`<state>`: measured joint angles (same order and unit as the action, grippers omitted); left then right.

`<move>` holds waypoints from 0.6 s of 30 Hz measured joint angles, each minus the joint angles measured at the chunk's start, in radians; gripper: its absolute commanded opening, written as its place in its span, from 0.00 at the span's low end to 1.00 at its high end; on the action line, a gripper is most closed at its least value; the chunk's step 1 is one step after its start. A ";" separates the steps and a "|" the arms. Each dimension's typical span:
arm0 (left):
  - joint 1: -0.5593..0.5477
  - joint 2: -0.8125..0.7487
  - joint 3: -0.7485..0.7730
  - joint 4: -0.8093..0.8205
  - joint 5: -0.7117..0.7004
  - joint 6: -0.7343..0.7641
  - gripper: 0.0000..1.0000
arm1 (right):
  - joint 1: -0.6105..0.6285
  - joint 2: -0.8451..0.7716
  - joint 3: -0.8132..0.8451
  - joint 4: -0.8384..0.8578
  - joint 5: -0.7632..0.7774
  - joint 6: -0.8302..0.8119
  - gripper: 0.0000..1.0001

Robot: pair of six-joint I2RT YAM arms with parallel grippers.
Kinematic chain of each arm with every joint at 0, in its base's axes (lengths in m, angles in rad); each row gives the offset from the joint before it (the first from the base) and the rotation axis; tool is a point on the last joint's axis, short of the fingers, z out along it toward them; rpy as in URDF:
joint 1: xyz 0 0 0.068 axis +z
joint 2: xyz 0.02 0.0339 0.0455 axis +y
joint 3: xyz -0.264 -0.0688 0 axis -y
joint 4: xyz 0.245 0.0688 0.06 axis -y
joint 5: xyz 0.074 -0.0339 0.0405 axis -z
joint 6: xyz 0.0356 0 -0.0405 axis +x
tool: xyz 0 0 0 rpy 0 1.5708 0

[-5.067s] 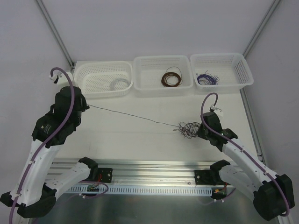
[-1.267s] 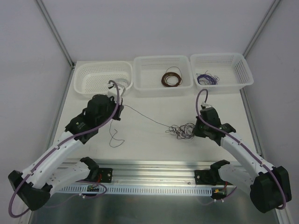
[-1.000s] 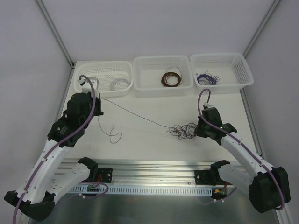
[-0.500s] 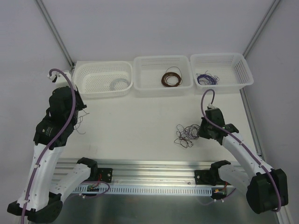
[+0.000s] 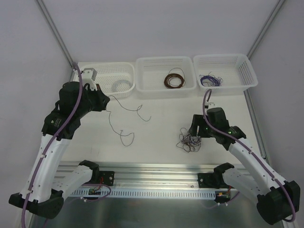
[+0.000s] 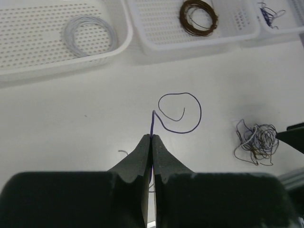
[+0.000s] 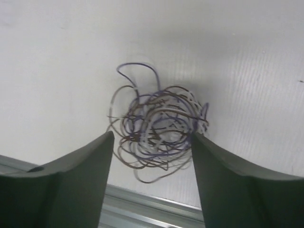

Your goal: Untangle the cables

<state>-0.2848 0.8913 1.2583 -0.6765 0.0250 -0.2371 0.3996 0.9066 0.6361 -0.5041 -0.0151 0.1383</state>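
Left gripper [image 6: 152,138]: jaws closed on a single purple wire [image 6: 179,114], its free end curled in the air. Right gripper [image 7: 152,140]: jaws spread wide, nothing gripped, over the tangle of cables [image 7: 156,128], lying on the table. At 12 o'clock, three containers are noted: left basket [image 5: 102,92], white coil [image 5: 121,86]; middle basket [image 5: 165,90], brown coil [image 5: 174,79]; right basket [image 5: 227,87], loose purple wires [image 5: 209,80].
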 measured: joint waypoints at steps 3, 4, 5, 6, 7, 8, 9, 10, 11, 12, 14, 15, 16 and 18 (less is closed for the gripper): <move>-0.048 0.025 0.000 0.022 0.076 -0.013 0.00 | 0.060 -0.038 0.058 -0.007 0.002 -0.037 0.89; -0.069 0.033 -0.001 0.029 0.087 -0.015 0.00 | 0.087 -0.048 0.079 -0.008 0.001 -0.048 0.94; -0.097 0.042 -0.005 0.043 0.099 -0.017 0.00 | 0.119 -0.057 0.098 -0.007 0.000 -0.061 0.97; -0.119 0.050 -0.008 0.052 0.105 -0.018 0.00 | 0.149 -0.063 0.114 -0.003 -0.001 -0.072 0.99; -0.150 0.060 -0.015 0.065 0.106 -0.019 0.00 | 0.178 -0.067 0.127 0.005 -0.006 -0.087 1.00; -0.182 0.071 -0.022 0.074 0.105 -0.022 0.00 | 0.201 -0.069 0.134 0.014 -0.013 -0.098 1.00; -0.212 0.085 -0.029 0.083 0.105 -0.026 0.00 | 0.229 -0.069 0.138 0.032 -0.024 -0.109 0.97; -0.245 0.100 -0.036 0.092 0.105 -0.032 0.00 | 0.253 -0.068 0.139 0.053 -0.034 -0.120 0.97; -0.272 0.115 -0.043 0.102 0.105 -0.039 0.00 | 0.275 -0.064 0.139 0.070 -0.049 -0.127 0.97; -0.294 0.130 -0.050 0.110 0.105 -0.043 0.00 | 0.299 -0.060 0.139 0.091 -0.061 -0.132 0.97; -0.330 0.153 -0.062 0.127 0.105 -0.055 0.00 | 0.350 -0.043 0.139 0.152 -0.082 -0.140 0.97; -0.349 0.161 -0.068 0.136 0.105 -0.062 0.00 | 0.373 -0.032 0.138 0.187 -0.089 -0.143 0.97; -0.365 0.168 -0.073 0.145 0.104 -0.067 0.00 | 0.393 -0.018 0.138 0.227 -0.098 -0.146 0.97; -0.400 0.174 -0.078 0.157 0.101 -0.079 0.00 | 0.431 0.010 0.137 0.305 -0.104 -0.150 0.97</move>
<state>-0.6849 1.0657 1.1801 -0.5194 0.1261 -0.3161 0.8307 0.9169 0.7727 -0.1993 -0.1192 -0.0120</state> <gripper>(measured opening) 0.009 0.971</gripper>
